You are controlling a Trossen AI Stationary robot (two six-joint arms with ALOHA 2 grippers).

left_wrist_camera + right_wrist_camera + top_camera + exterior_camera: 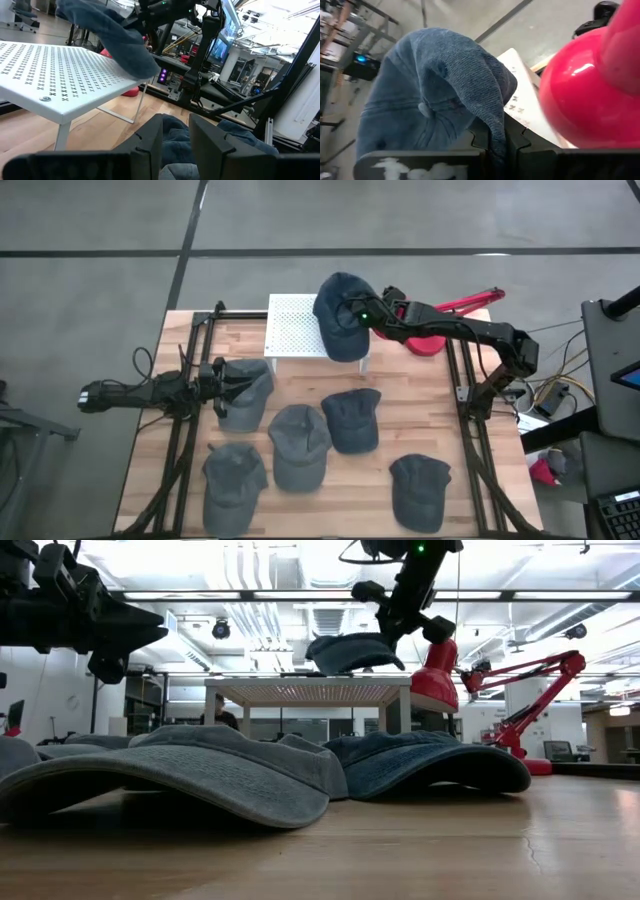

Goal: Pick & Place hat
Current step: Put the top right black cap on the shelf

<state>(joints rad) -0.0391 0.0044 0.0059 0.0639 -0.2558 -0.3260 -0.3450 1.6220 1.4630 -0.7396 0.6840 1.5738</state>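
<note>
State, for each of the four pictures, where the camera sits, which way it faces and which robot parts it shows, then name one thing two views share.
High: overhead, facing straight down; both arms, white perforated stand.
Low: at tabletop height, facing level across caps; right gripper above.
Left wrist: on the left arm, facing the stand; own fingers.
Right wrist: on the right arm; own gripper shut on the held cap, red lamp beside.
Shared: held cap, all views.

lamp (600,85) cut off by frame edge, nearest hat (170,775) blurred, cropped left
</note>
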